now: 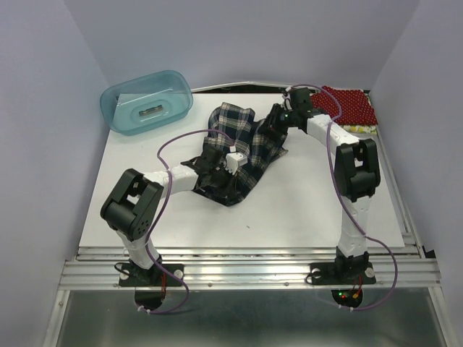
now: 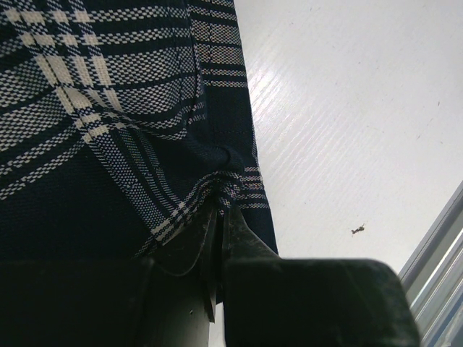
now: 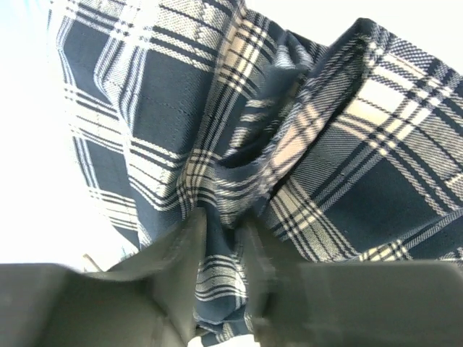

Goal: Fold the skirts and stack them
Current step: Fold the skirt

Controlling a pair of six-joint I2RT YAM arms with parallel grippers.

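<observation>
Plaid skirt [image 1: 242, 148] lay bunched in the middle of the white table [image 1: 304, 210], stretched between the two arms. The left gripper [image 2: 219, 206] was clamped tight on an edge at the skirt's near left side, and the cloth puckered at its tips. The right gripper [image 3: 223, 231] stood narrow at the far right side, with a gathered fold of plaid pinched between its fingers [image 3: 189, 242]. The red dotted skirt [image 1: 349, 103] lay at the far right corner on top of a yellowish one [image 1: 359, 129]. A teal tub [image 1: 148, 101] sat at the far left.
</observation>
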